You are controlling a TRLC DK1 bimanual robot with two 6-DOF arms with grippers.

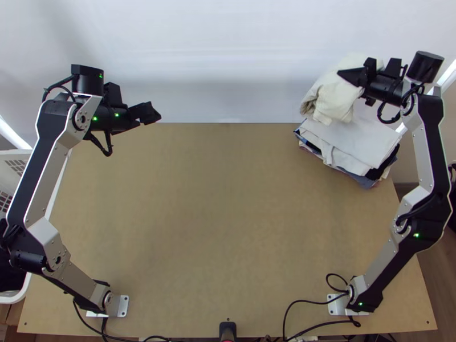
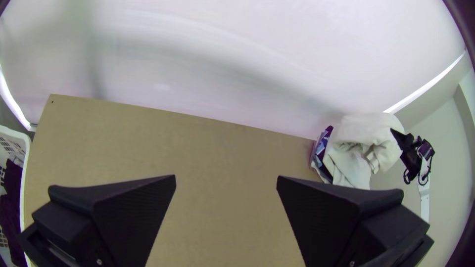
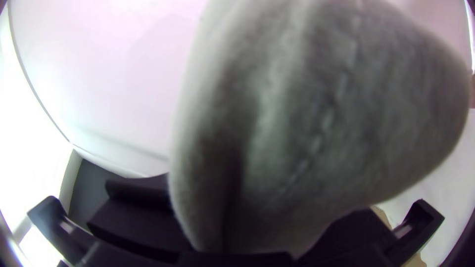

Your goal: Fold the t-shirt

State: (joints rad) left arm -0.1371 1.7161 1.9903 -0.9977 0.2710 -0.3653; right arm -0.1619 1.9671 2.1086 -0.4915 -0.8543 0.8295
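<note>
Flat black right fingers (image 1: 352,76) are clamping the bunched cream fabric t-shirt (image 1: 335,100), likely limp, needing shoulder holds; flat black left fingers (image 2: 133,212) are standing apart.

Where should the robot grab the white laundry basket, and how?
Probably by the rim, on the side next to the table. I'd come straight down from above, one finger inside and one outside. The rim is a thin, bare edge there, good for pinching, and the dark clothes lie inside, off it.
</note>
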